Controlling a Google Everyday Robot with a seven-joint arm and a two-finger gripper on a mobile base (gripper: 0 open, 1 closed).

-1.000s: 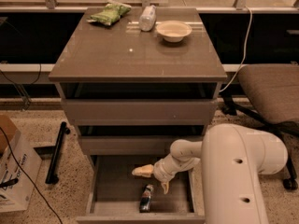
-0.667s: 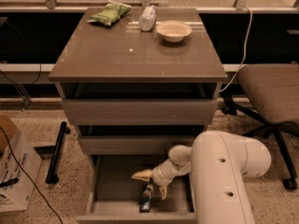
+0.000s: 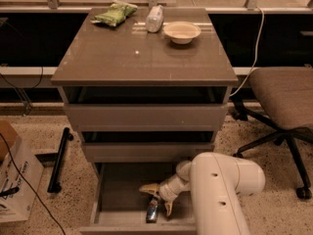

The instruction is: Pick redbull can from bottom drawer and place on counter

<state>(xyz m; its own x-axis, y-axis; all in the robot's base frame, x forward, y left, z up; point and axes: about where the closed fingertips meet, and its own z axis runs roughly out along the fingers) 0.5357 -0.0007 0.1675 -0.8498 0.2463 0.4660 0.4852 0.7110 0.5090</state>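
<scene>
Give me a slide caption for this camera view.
Open gripper poised at the redbull can in the pulled-out bottom drawer, below the counter.

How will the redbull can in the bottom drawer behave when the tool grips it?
The redbull can is slim and round, so it probably rolls or tips if nudged. Its metal skin looks smooth, so likely slippery and easy to dent. The tool is open inside the bottom drawer, close to the can.
</scene>
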